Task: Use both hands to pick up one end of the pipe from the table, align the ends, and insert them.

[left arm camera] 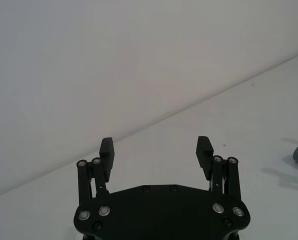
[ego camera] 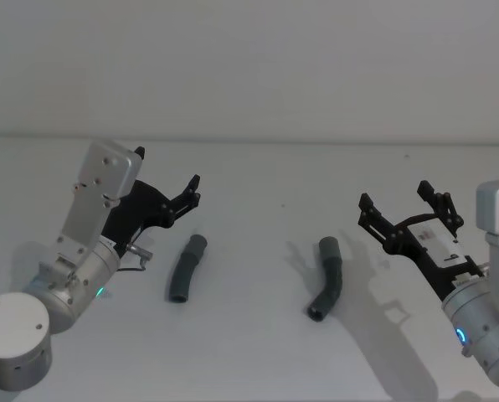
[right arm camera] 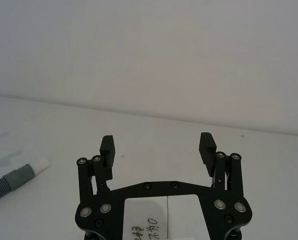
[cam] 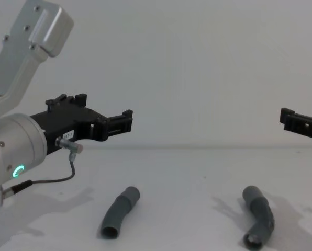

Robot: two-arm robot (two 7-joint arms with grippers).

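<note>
The left gripper (ego camera: pixel 167 166) and the right gripper (ego camera: pixel 393 193), cropped in the chest view, gape empty near the left pipe piece (ego camera: pixel 187 268) and the right pipe piece (ego camera: pixel 329 279).

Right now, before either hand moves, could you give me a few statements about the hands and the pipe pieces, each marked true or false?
1. The left hand and the right hand are both open. True.
2. The left pipe piece and the right pipe piece lie on the table. True.
3. The left hand grips the left pipe piece. False: it hangs above the table, holding nothing.
4. The pipe pieces are joined end to end. False: they lie apart, with bare table between them.
</note>
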